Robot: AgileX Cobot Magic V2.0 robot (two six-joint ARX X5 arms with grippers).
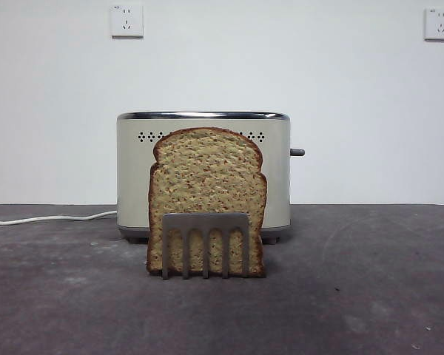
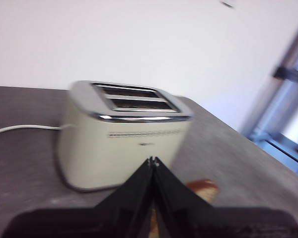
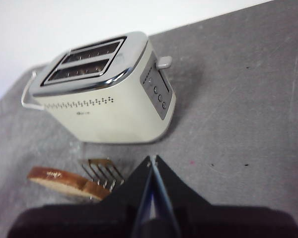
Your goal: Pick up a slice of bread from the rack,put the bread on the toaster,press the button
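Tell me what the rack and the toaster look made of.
The rack: brushed metal by its look, dull grey with a matte sheen, thin flat prongs. The toaster: cream body with a smooth satin finish, painted metal or plastic, hard to tell; its top rim mirrors light, so likely polished chrome.

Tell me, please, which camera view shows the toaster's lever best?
The right wrist view: the lever sticks out clearly above the control panel on the toaster's narrow side. The front view shows it only as a small dark stub at the toaster's edge. The left wrist view doesn't show it.
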